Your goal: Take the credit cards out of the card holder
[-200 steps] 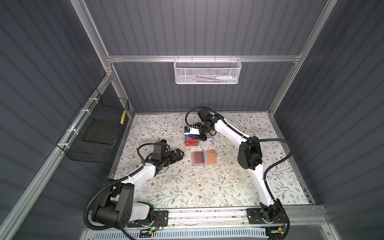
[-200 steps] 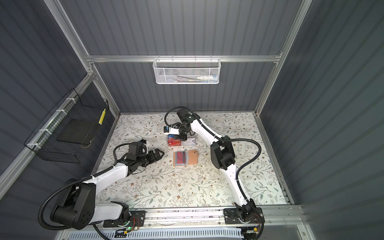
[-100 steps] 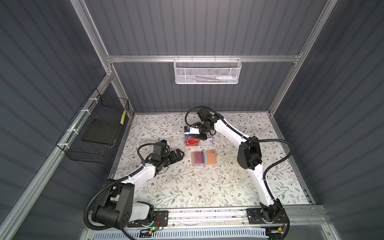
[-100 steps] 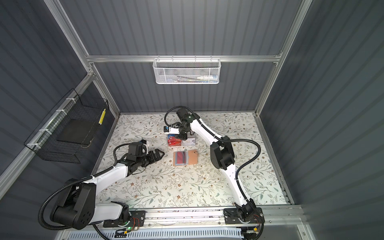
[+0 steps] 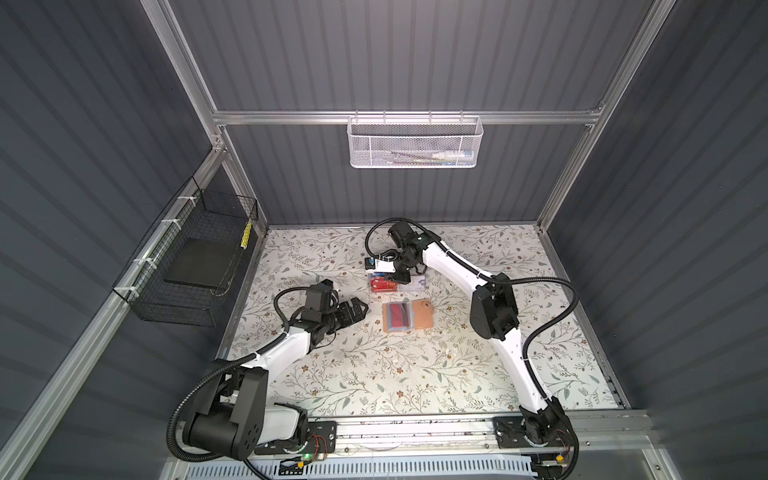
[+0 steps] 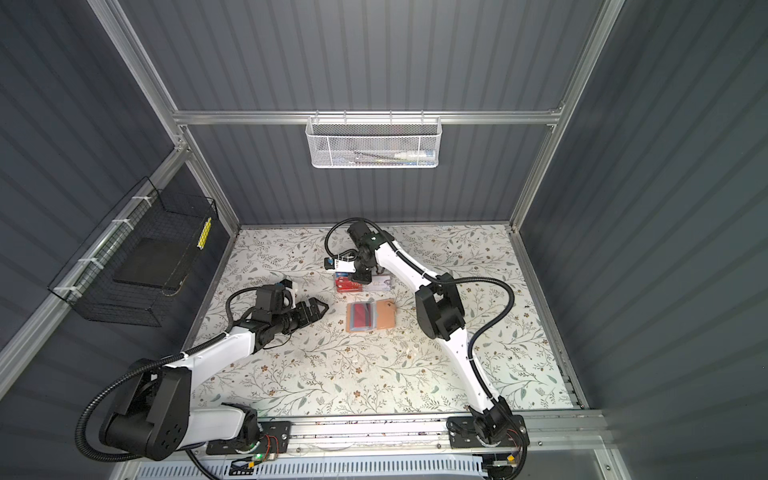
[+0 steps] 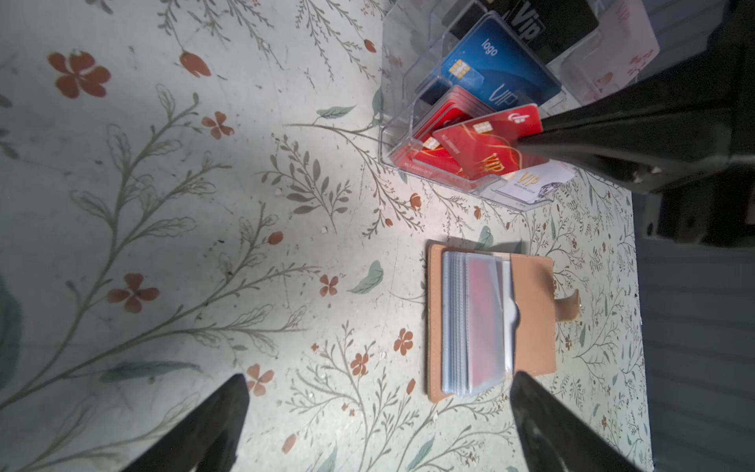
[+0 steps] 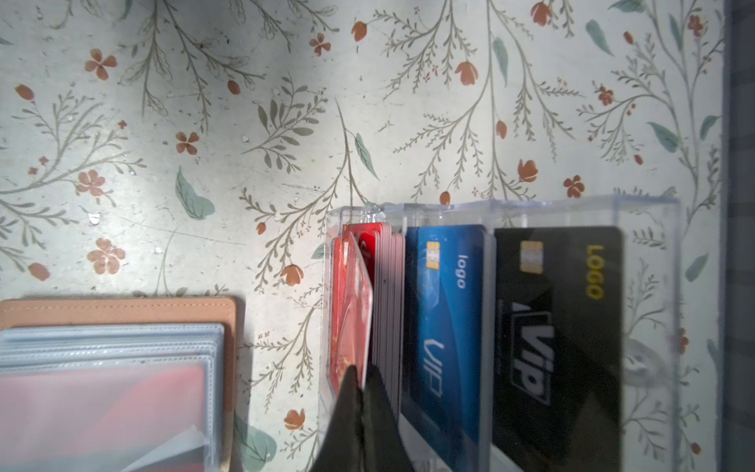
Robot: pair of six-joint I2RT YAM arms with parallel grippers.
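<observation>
A: Why is the left claw gaping, left of centre?
B: Ready for the card holder, open mid-frame on the table (sleeved red card inside). Just above, the right claw pinches a loose red card at the rack, likely filing it.

Peach-tan card holder, red card, blue card, black card, pale floral-print tabletop.
</observation>
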